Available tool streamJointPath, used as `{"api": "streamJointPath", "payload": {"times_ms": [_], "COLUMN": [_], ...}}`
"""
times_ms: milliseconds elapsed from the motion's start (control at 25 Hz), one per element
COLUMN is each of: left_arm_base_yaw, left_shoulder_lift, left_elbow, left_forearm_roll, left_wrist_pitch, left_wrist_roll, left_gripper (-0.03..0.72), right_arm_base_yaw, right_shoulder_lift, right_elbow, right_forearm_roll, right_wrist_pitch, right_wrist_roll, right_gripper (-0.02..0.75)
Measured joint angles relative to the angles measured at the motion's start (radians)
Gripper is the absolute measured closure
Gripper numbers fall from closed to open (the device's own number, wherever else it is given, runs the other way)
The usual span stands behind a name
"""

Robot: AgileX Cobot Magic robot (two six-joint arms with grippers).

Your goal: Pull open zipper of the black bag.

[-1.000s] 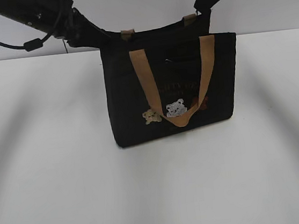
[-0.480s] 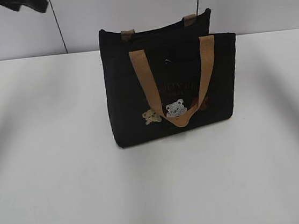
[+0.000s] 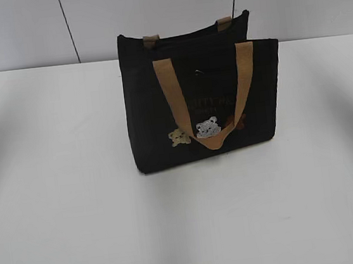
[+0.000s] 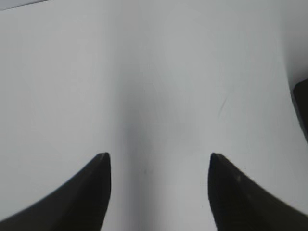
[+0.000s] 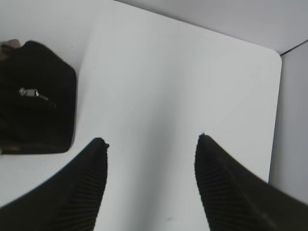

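Rectangular black fabric bag [image 3: 162, 114], tan webbing handles [image 3: 174, 97]

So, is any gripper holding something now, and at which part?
Nothing is held. The left gripper and right gripper are open over the table, away from the black bag.

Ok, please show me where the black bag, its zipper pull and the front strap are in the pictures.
black bag [image 3: 154, 128]: exterior view, on the plain front panel, left of the strap.
zipper pull [image 5: 32, 93]: right wrist view, on the silvery metal tab.
front strap [image 3: 169, 91]: exterior view, on the left leg of the tan handle.
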State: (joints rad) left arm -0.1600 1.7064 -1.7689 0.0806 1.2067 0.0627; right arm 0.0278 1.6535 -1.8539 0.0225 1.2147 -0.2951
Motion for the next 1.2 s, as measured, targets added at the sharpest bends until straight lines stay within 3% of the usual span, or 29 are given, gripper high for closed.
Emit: {"api": "streamJointPath", "payload": {"times_ms": [200,720,1000,1200], "left_arm_base_yaw": [0.01,0.01,0.01,0.01], "left_shoulder_lift": [-0.149,-0.762,-1.106,-1.31], "left_elbow": [0.103,0.806,1.07,1.167], "left_forearm_roll": [-0.032,-0.066,-0.07,-0.074], "left_wrist_pitch": [0.003,-0.143,-0.162,-0.161], "left_wrist_roll": [-0.005,-0.007,-0.007,-0.007], "left_gripper": [0.216,0.216,0.216,0.218], "right_arm_base_yaw": [0.0,0.0,0.0,0.0], "right_shoulder_lift": [-0.211,-0.827,-1.079,-1.232], "right_elbow": [0.268,0.997,1.251,1.32], "right_forearm_roll": [0.02,0.057,0.077,0.122], "right_wrist_pitch": [0.0,-0.048,-0.053,-0.05], "right_wrist_roll": [-0.015,-0.048,-0.049,-0.049], "right_gripper": [0.295,0.295,0.295,0.295]}}
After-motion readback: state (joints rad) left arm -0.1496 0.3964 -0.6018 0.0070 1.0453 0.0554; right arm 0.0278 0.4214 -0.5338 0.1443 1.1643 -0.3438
